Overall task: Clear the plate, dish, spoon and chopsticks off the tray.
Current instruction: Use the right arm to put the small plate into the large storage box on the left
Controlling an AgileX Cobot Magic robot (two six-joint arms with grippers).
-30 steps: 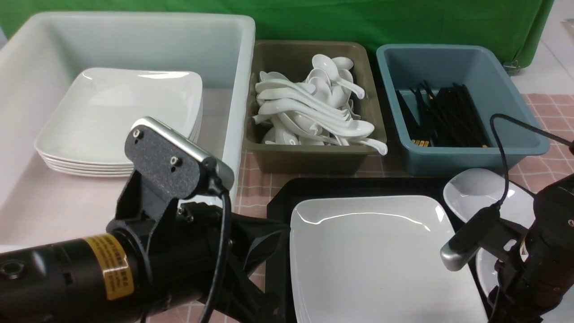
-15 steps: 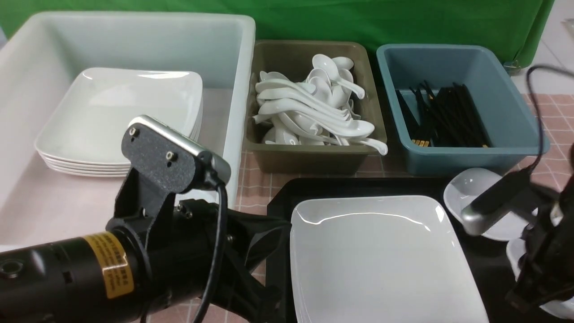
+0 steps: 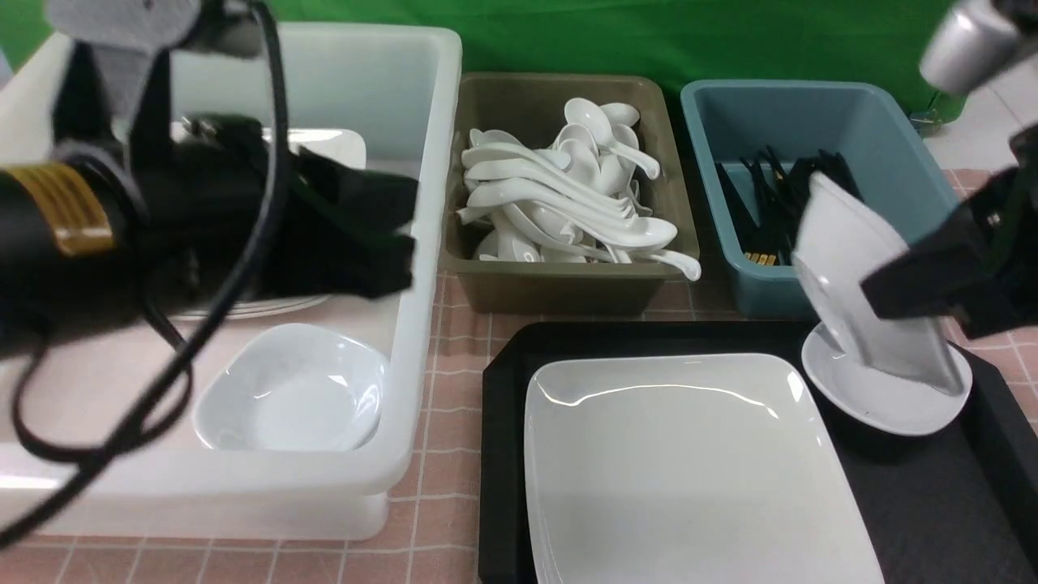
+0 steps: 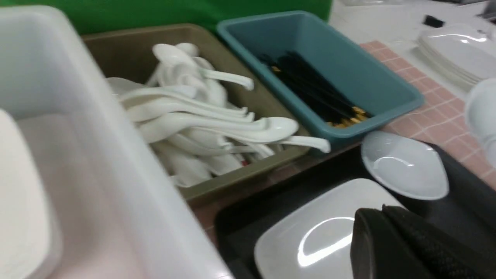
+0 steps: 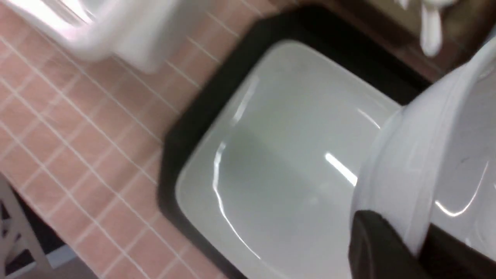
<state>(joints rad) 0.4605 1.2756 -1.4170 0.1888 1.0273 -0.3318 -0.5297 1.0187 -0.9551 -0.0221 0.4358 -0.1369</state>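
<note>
Right end effector (image 3: 876,296) has a small white dish (image 3: 868,284) pinched and tilted above another dish (image 3: 900,393) on the tray (image 3: 997,487), left one (image 3: 401,235) pressed together, empty; dish clearing looks in hand, next likely carrying it over to the white bin (image 3: 409,357).

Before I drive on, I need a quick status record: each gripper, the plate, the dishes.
right gripper: closed on a white dish, held tilted in the air
left gripper: shut, nothing held
large plate: on black tray
second dish: on tray, beside plate
third dish: in white bin
</note>
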